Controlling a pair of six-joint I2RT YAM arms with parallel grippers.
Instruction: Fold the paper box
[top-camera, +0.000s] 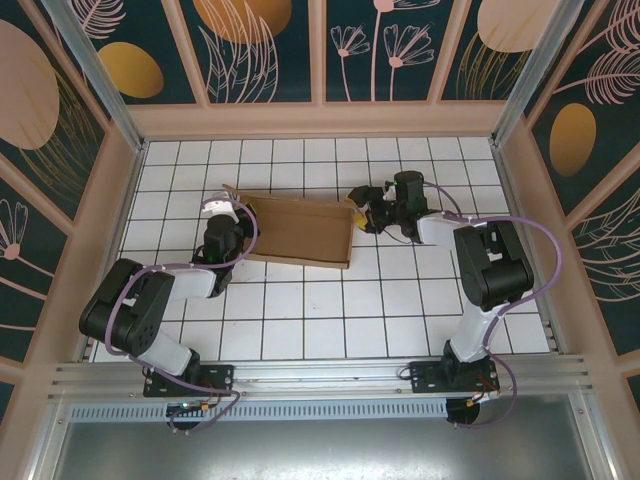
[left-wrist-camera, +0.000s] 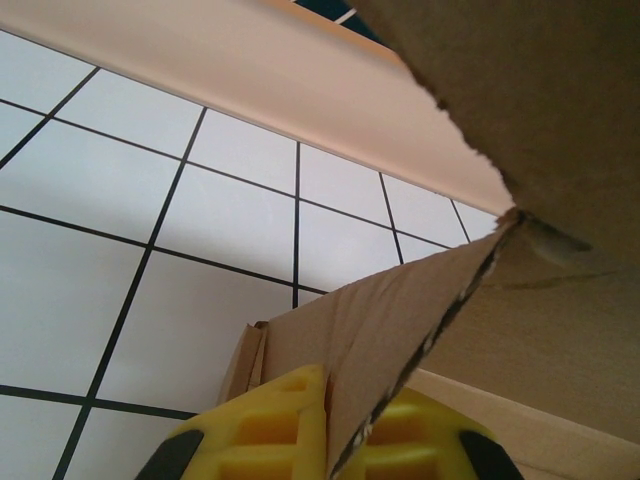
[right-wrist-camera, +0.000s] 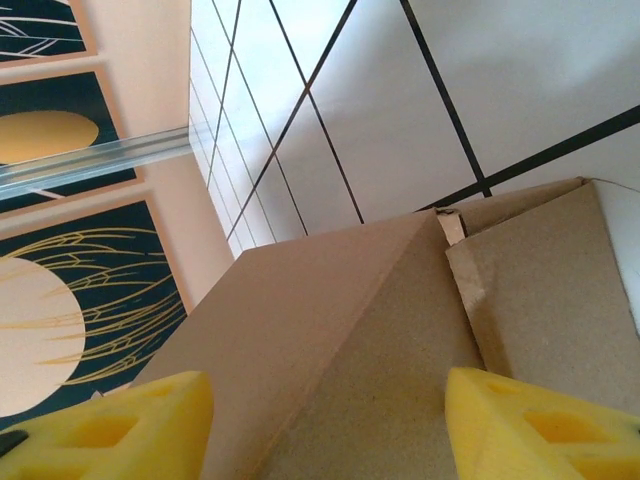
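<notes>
The paper box (top-camera: 300, 232) is a shallow brown cardboard shape lying mid-table, its long side running left to right. My left gripper (top-camera: 240, 212) is at the box's left end. In the left wrist view its yellow fingers (left-wrist-camera: 270, 430) are shut on a raised cardboard flap (left-wrist-camera: 400, 320), and more of the box (left-wrist-camera: 560, 120) looms above to the right. My right gripper (top-camera: 358, 215) is at the box's right end. In the right wrist view it (right-wrist-camera: 330, 420) stands open, yellow fingertips (right-wrist-camera: 120, 420) wide apart, with a creased panel of the box (right-wrist-camera: 350, 330) just beyond them.
The white tiled table (top-camera: 300, 330) is enclosed by a pink frame (top-camera: 320, 120) with patterned panels at the back and both sides. An aluminium rail (top-camera: 320, 375) runs along the near edge by the arm bases. Bare tiles lie in front of the box.
</notes>
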